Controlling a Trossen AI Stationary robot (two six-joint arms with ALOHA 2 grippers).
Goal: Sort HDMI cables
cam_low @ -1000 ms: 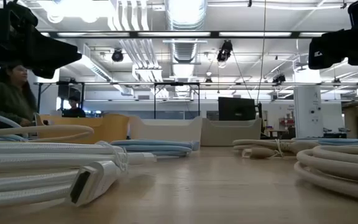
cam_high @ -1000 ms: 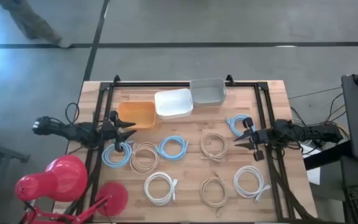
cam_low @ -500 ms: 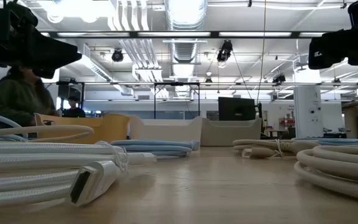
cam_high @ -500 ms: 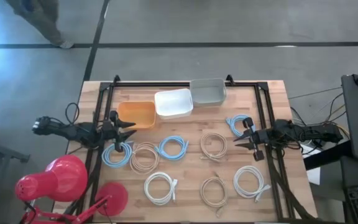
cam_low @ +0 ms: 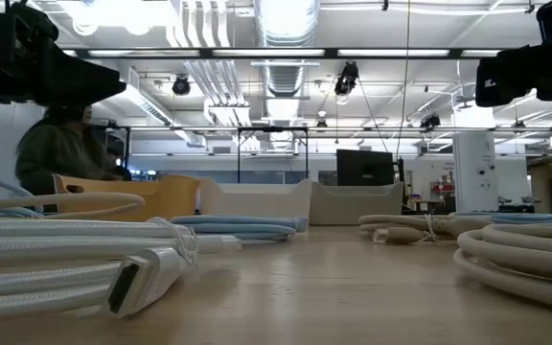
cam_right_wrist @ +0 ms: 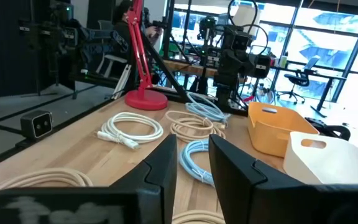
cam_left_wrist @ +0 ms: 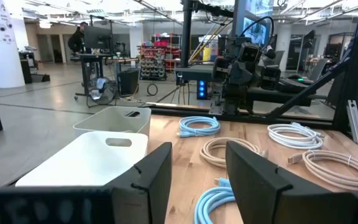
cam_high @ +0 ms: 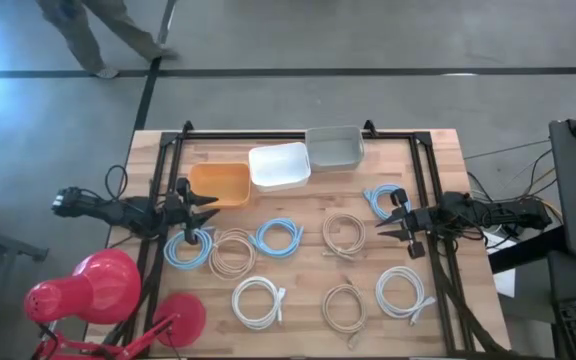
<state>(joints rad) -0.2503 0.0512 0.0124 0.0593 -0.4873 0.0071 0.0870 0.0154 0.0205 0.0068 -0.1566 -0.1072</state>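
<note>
Several coiled HDMI cables lie flat on the wooden table. Three are light blue (cam_high: pixel 187 248) (cam_high: pixel 279 237) (cam_high: pixel 383 200), three beige (cam_high: pixel 232 252) (cam_high: pixel 344 233) (cam_high: pixel 345 306) and two white (cam_high: pixel 258 301) (cam_high: pixel 405 292). My left gripper (cam_high: pixel 211 212) (cam_left_wrist: pixel 197 149) hovers level at the table's left side, above the leftmost blue coil, open and with nothing between its fingers. My right gripper (cam_high: pixel 380 228) (cam_right_wrist: pixel 192 142) hovers level at the right side, between the right blue coil and the right white coil. It is open by a narrower gap and also holds nothing.
Three bins stand in a row at the far edge: orange (cam_high: pixel 220 185), white (cam_high: pixel 279 165) and grey (cam_high: pixel 334 148). A red desk lamp (cam_high: pixel 98 290) sits at the near left corner. A black frame (cam_high: pixel 298 131) borders the table. A person (cam_high: pixel 98 30) walks beyond the far edge.
Neither arm nor any cable has visibly moved. The person beyond the table's far edge has walked toward the right.
</note>
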